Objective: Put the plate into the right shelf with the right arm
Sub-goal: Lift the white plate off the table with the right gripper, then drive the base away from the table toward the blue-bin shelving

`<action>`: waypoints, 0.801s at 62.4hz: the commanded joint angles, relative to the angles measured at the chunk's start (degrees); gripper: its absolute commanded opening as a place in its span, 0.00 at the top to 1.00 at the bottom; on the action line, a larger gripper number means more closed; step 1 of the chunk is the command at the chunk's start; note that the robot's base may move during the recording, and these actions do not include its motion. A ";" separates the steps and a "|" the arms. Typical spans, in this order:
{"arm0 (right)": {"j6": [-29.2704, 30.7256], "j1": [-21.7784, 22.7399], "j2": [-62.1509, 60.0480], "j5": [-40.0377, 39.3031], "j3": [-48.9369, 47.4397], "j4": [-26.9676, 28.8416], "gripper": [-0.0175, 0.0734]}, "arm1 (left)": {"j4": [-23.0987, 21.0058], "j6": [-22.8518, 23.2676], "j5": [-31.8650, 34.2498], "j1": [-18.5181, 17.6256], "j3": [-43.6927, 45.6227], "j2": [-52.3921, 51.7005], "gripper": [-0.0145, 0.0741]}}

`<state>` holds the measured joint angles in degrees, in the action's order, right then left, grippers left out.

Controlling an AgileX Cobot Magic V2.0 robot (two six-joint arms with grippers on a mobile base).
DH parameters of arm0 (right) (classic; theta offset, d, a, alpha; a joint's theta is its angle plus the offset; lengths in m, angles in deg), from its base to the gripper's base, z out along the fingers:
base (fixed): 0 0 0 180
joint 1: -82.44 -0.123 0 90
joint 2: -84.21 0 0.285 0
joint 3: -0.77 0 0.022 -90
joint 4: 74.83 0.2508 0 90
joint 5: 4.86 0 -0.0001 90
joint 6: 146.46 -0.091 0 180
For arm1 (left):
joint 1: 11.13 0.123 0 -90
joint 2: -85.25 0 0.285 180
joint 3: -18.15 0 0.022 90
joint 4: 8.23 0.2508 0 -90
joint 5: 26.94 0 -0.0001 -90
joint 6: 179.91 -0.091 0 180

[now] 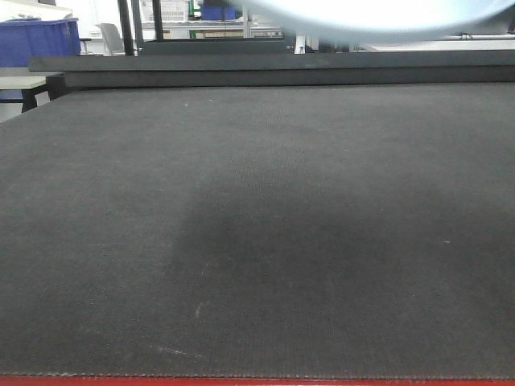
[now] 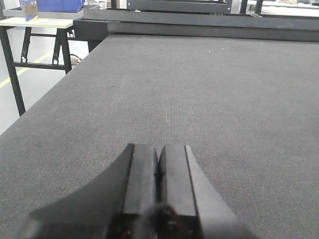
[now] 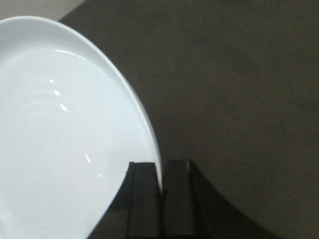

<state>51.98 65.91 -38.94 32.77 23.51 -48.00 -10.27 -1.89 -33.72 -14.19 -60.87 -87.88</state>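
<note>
The plate (image 3: 60, 129) is pale bluish-white and glossy, filling the left of the right wrist view. My right gripper (image 3: 160, 172) is shut on its rim, one finger on each face, holding it in the air above the dark mat. In the front view the plate (image 1: 378, 18) shows as a blurred pale arc along the top edge. My left gripper (image 2: 158, 152) is shut with nothing between its fingers, low over the mat. The right shelf is out of view.
A dark grey mat (image 1: 257, 225) covers the table, with a red edge (image 1: 257, 381) at the front. A raised dark frame (image 1: 273, 68) runs along the far side. A side table (image 2: 40, 22) with a blue bin (image 1: 36, 40) stands far left.
</note>
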 commanded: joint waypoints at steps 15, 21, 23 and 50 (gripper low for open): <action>0.46 0.35 -22.65 -11.10 9.44 -0.59 0.75 | -0.35 0.16 5.02 0.06 -0.57 -0.36 0.89; 0.46 0.35 -28.55 -11.29 13.51 -1.69 0.75 | -0.35 0.16 5.02 0.06 -0.57 -0.36 0.89; 0.46 0.35 -30.83 -11.64 15.01 -1.69 0.75 | -0.35 0.16 5.02 0.06 -0.57 -0.36 0.89; 0.46 0.35 -50.37 -33.79 33.10 -1.74 0.75 | -0.35 0.16 5.02 0.06 -0.57 -0.36 0.89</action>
<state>51.98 66.03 -88.76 9.79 55.17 -50.29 -10.27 -1.89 -33.72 -14.19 -60.87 -87.88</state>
